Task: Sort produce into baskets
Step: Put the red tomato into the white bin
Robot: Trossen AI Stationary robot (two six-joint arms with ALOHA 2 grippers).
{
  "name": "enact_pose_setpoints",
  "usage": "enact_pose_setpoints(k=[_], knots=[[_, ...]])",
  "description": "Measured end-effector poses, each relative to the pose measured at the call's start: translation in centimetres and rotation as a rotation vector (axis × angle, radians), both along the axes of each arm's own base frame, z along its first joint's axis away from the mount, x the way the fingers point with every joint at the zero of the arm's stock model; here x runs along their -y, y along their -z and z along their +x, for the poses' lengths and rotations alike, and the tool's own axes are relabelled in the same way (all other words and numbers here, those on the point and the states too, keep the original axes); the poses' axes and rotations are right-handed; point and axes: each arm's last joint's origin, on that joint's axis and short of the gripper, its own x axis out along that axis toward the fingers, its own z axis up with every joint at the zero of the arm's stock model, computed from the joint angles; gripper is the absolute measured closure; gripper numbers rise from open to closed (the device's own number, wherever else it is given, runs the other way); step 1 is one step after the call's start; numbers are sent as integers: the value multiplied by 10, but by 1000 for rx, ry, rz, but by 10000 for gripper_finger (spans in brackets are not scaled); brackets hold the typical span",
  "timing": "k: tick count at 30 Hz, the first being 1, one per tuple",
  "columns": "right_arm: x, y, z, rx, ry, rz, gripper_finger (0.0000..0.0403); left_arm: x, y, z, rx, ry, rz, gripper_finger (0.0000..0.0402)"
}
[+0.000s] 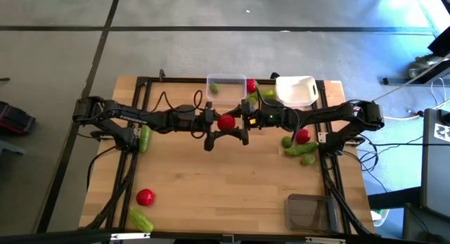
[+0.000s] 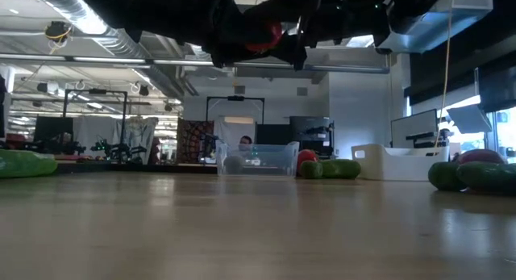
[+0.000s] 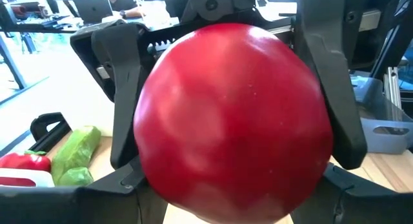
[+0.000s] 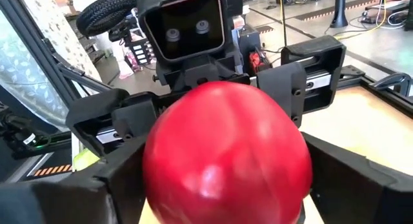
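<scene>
Low view is backlit: ceiling strip lights (image 2: 89, 22) glare, arms overhead go to silhouette, near table (image 2: 258, 231) is soft. High view evenly lit, weak shadows. Wrist views bright; red tomato (image 3: 235, 121) fills frame, slightly blurred.

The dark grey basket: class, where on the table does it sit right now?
In the high view the dark grey basket sits at the table's near right corner, beside the right frame rail, well apart from the white basket and the clear basket at the far edge.
</scene>
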Motion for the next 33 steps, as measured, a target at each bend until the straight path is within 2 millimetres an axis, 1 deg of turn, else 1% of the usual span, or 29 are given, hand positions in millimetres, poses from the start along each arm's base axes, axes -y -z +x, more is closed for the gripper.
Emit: enact_pose_setpoints(k=[5,7,11,17,21,26,33], knots=[[0,1,0,-7,-1,-13,141,0,1,0,-4,0,-18,162],[0,1,0,-10,-2,-16,159,0,1,0,-7,3,-19,162],[0,1,0,-10,-10,-19,160,0,2,0,-10,6,-23,154],[1,1,-2,-30,3,-45,145,-4,3,-1,-18,2,-52,124],[1,-5,-6,-43,24,-72,149,-8,1,-1,-20,5,-2,113],[1,-17,-20,-76,81,-121,145,-7,-2,-8,-57,-12,0,112],[1,-36,-50,-165,195,-177,146,-6,-7,-17,-94,-14,-10,112]])
